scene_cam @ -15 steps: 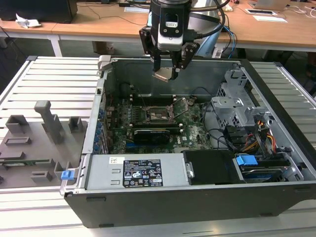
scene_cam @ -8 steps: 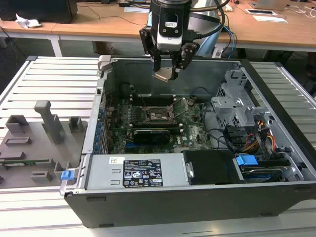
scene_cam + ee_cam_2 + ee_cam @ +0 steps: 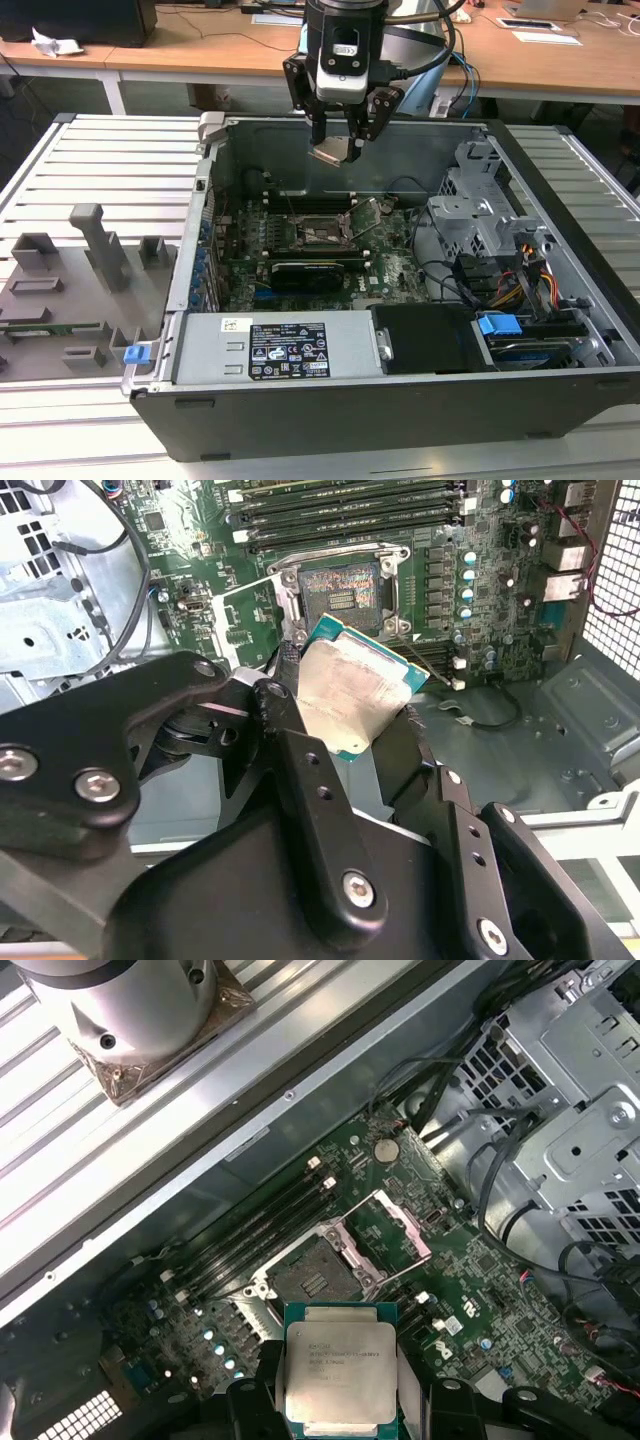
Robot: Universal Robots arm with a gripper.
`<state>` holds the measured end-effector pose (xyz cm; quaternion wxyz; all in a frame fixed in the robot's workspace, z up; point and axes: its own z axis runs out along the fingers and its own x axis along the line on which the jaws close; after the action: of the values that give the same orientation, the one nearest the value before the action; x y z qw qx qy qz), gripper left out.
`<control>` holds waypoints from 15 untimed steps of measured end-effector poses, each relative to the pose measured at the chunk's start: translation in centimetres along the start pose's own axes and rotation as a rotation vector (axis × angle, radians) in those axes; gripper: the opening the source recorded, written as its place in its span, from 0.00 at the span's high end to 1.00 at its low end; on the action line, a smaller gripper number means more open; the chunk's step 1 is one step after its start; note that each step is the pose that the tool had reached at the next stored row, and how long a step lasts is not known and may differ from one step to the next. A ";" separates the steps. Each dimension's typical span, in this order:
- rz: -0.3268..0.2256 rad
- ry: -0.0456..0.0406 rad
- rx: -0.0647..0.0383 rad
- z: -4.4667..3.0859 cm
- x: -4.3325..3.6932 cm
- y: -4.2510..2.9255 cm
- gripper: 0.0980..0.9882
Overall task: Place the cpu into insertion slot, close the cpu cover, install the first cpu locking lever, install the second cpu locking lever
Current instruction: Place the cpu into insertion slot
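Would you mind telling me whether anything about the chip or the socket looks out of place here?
Nothing stands out. The gripper holds the cpu by its edges, above the motherboard; the insertion slot is bare and the cpu cover stands raised beside it.

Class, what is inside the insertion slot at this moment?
The insertion slot shows only bare contacts; the cpu sits apart, gripped by the tool. Anything beneath the contacts is covered.

Cpu [image 3: 340,1375], label [image 3: 288,351] print — illegible

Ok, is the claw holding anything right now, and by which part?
Yes: the claw holds the cpu by two opposite side edges, its metal face left uncovered.
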<state>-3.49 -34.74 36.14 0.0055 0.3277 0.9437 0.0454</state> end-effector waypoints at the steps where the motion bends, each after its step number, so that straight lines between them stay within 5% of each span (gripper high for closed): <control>1: 0.002 -0.0002 0.000 0.00 0.00 0.00 0.51; 15: 0.029 -0.0026 -0.001 0.04 0.00 0.00 0.51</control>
<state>-3.50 -34.74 36.09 0.0062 0.3413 0.9388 0.0453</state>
